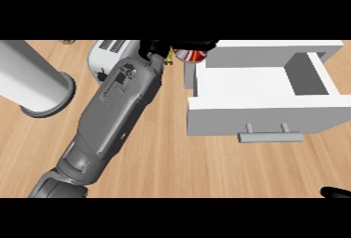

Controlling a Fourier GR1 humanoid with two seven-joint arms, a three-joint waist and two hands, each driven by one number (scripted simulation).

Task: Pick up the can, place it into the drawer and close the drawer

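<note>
Wooden worktop (pixel 205 167) filling the view. Upon it at right, a white drawer (pixel 260 100) pulled open, inside bare and white, handle bar at its front edge; far right corner cut by the picture's edge. At left, a grey cylinder (pixel 31 76) upright on a round base, top cut off by the upper edge. Diagonally across the middle, the left forearm, grey, hiding part of a white toaster-like appliance (pixel 109 51) behind it. At the forearm's tip, the left hand (pixel 165 46), black, curled round the can (pixel 191 55); only a red and white patch of the can visible, just beside the drawer's far left corner, not inside. Whether lifted or standing, unclear. At the lower right corner, a black sliver of the right hand (pixel 336 192); fingers' state impossible to tell.
</note>
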